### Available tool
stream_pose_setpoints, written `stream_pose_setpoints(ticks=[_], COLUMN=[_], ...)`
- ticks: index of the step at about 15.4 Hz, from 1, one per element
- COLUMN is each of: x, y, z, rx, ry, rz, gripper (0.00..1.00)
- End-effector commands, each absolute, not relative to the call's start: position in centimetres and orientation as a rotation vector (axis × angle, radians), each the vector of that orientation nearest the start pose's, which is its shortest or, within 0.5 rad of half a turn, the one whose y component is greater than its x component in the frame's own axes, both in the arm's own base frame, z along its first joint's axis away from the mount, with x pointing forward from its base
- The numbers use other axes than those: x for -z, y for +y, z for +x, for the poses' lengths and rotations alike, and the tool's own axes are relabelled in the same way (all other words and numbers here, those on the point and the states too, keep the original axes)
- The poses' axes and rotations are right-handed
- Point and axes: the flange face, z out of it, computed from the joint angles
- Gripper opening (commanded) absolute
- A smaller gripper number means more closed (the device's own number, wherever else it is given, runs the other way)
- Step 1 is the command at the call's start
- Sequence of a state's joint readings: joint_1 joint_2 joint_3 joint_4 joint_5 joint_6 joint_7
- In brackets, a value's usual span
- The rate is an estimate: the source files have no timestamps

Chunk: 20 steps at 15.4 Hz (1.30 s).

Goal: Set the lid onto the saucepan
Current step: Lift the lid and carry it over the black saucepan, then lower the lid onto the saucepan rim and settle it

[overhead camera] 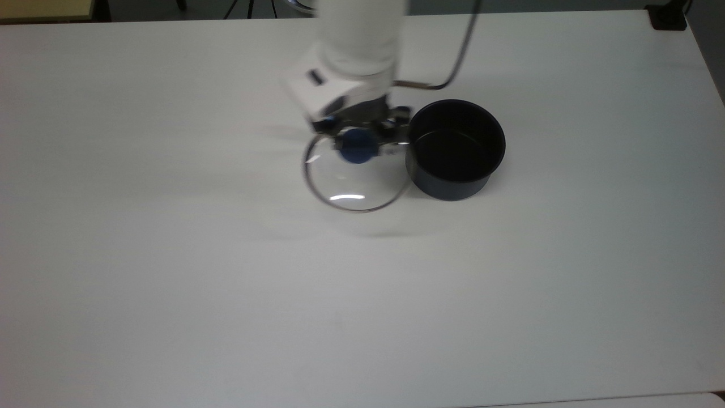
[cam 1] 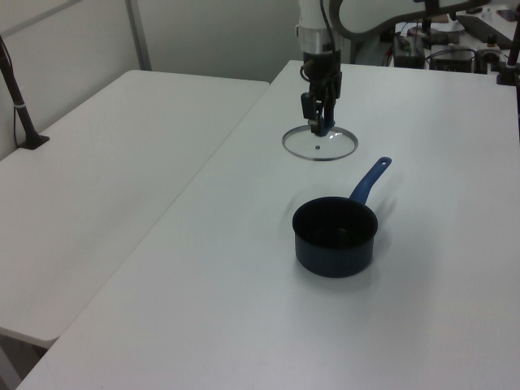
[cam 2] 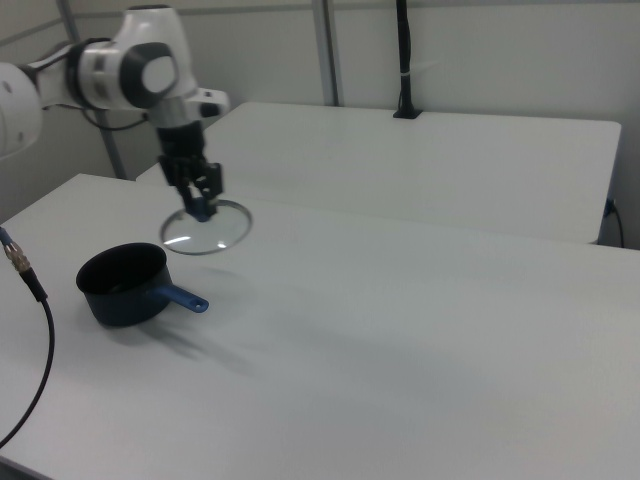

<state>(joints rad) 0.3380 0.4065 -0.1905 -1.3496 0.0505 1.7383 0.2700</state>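
Saucepan (overhead camera: pixel 455 148) sits at three o'clock from my jaws (overhead camera: pixel 358 145) in the top view, rim clear of the airborne lid (overhead camera: pixel 355 175). Jaws are clenched on the lid's blue knob (overhead camera: pixel 355 146), disc hanging above the desk (overhead camera: pixel 170 283); I reckon one short slide rightward centres it.

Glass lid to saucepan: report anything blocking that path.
Nothing visible does. The claw holds the glass lid by its blue knob above the table, and the saucepan stands open with nothing inside.
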Motion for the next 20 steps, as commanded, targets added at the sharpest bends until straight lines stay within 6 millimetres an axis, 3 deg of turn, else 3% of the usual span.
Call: stream_pose_setpoints(ticks=[1, 4, 10, 16, 20], x=[-50.2, -50.3, -48.2, -45.7, -44.5], y=[18.7, 22.6, 27.3, 29.6, 29.5], z=[64.4, 63.0, 60.7, 58.6, 58.6], rx=[-0.030, -0.028, -0.074, -0.157, -0.164], ry=[0.151, 0.126, 0.057, -0.009, 0.003], rz=[-3.177, -3.180, -3.230, -3.276, -3.305], gripper=[0.46, 0.46, 0.46, 0.46, 0.46])
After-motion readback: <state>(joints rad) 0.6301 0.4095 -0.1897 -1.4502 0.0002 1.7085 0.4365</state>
